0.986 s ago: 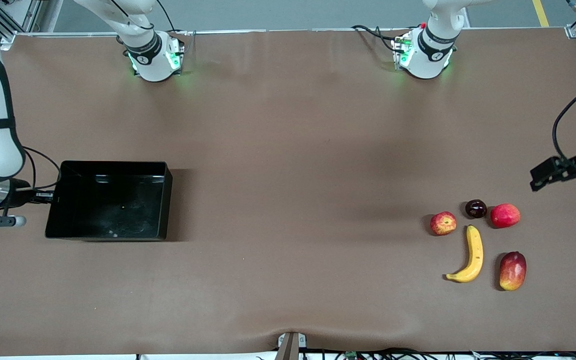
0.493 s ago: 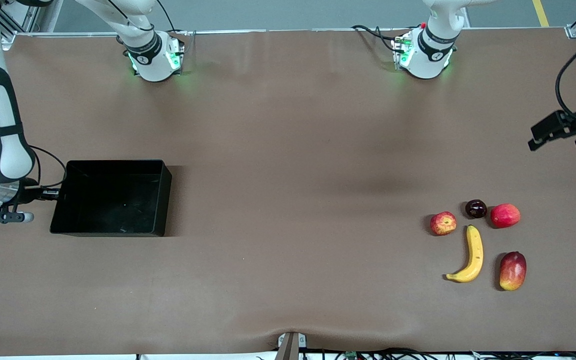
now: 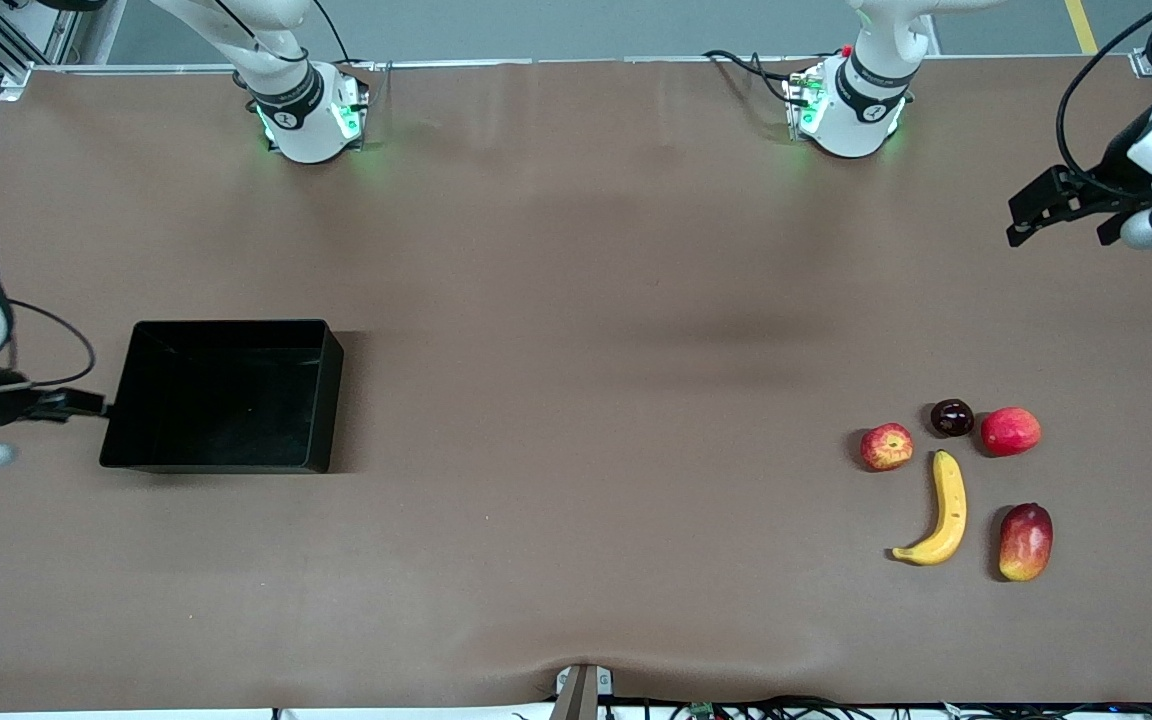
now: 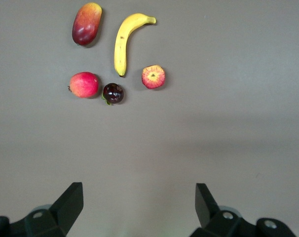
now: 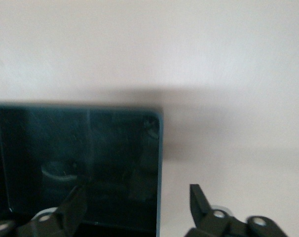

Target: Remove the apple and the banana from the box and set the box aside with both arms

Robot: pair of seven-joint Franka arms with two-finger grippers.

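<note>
Overhead, the front view takes in the whole bench (image 3: 576, 350), while my left wrist view shows only the fruit cluster and my right wrist view only a corner of the black tray (image 5: 115, 163). That tray (image 3: 226, 395) sits toward the right arm's end; the banana (image 3: 941, 512), small red apple (image 3: 886, 446), dark round fruit (image 3: 952, 417), second red fruit (image 3: 1010, 431) and mango (image 3: 1025, 541) lie toward the left arm's end. My left tool (image 4: 138, 205) hangs over bare bench, fingers spread wide, holding nothing. My right tool (image 5: 134, 207) is spread across the tray's end wall, one finger over the inside and one outside, gripping nothing.
</note>
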